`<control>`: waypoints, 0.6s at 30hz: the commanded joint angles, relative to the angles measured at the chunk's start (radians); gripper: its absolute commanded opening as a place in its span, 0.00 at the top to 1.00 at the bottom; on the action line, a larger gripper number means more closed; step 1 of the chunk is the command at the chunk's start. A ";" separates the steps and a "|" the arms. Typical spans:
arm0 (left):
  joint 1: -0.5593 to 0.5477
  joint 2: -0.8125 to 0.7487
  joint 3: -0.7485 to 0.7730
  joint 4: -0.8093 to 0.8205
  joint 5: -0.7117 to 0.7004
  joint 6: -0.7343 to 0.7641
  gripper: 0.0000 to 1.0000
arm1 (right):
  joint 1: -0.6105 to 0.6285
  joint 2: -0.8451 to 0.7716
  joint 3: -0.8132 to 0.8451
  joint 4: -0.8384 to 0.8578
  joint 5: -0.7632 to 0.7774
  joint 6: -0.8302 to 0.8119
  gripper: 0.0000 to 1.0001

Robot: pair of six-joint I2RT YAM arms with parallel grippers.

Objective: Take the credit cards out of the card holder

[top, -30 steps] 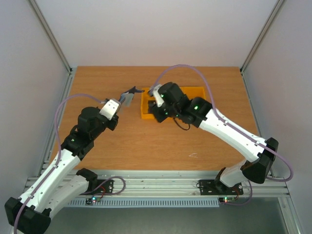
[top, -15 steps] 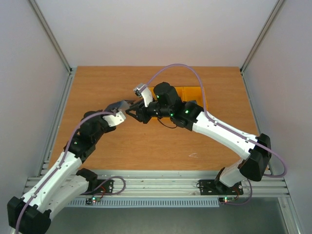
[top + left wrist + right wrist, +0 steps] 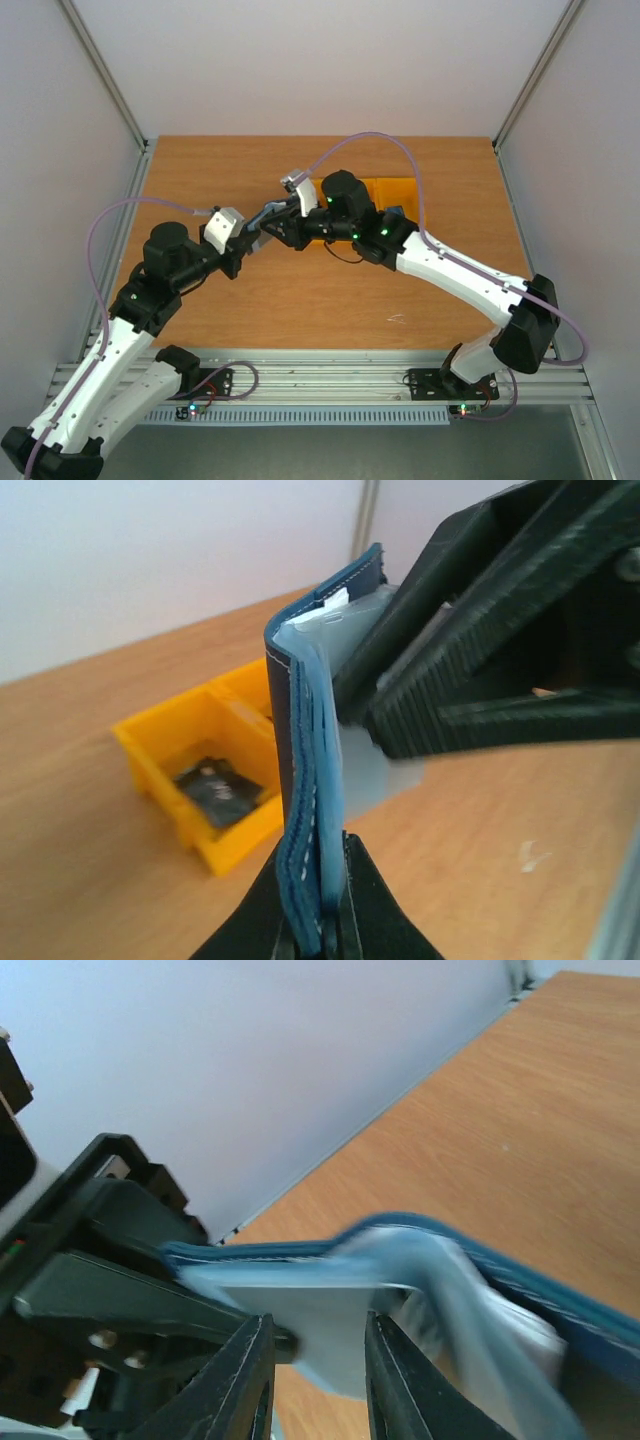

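Left gripper (image 3: 315,925): nearest the arm bases and left of the orange bin (image 3: 165,748). Its jaws are pinched tight on the lower edge of the card holder (image 3: 300,810), keeping it off the table (image 3: 90,880).
Card holder: in the air left of the bin, standing up out of the left jaws. It is folded partly open, with the navy cover on one side and the pale clear sleeves turned toward the right gripper (image 3: 318,1360).
Right gripper: reaches in from the bin side with its tips at the holder's open face. Its fingers (image 3: 245,1380) stand narrow on either side of a pale sheet (image 3: 300,1305). I cannot tell whether they pinch it, or whether it is a sleeve or a card.
Key relation: the holder's long axis runs up and away from the left jaws, and the right gripper meets it crosswise at the sleeve edge. The pull probably has to follow the sleeve, out and back toward the bin, while the left gripper anchors the holder.
Orange bin: farther off on the table, largely under the right arm in the top view. One compartment holds what looks like the black card (image 3: 215,785).
Other cards: no red or blue card shows; they are probably inside the sleeves.
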 commanded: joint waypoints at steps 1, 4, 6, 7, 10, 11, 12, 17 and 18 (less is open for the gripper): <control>0.002 -0.023 0.009 0.106 0.295 -0.249 1.00 | -0.090 -0.143 -0.069 0.025 -0.075 -0.003 0.74; 0.001 -0.022 0.000 0.216 0.425 -0.281 1.00 | -0.136 -0.167 -0.023 -0.101 -0.243 -0.091 0.74; 0.000 -0.014 -0.004 0.290 0.505 -0.317 1.00 | -0.136 -0.174 0.008 -0.201 -0.263 -0.142 0.75; 0.001 -0.010 -0.009 0.320 0.552 -0.330 1.00 | -0.136 -0.182 0.010 -0.226 -0.275 -0.159 0.75; 0.002 -0.008 -0.014 0.388 0.565 -0.371 1.00 | -0.137 -0.214 0.001 -0.268 -0.303 -0.196 0.76; 0.002 -0.009 -0.014 0.394 0.569 -0.378 1.00 | -0.136 -0.223 -0.002 -0.276 -0.321 -0.204 0.76; 0.001 -0.007 -0.016 0.403 0.577 -0.379 1.00 | -0.136 -0.228 -0.003 -0.283 -0.346 -0.209 0.76; 0.002 0.003 -0.015 0.424 0.590 -0.392 1.00 | -0.136 -0.233 0.006 -0.335 -0.427 -0.235 0.81; 0.002 0.006 -0.015 0.429 0.591 -0.395 1.00 | -0.136 -0.238 0.005 -0.345 -0.443 -0.246 0.81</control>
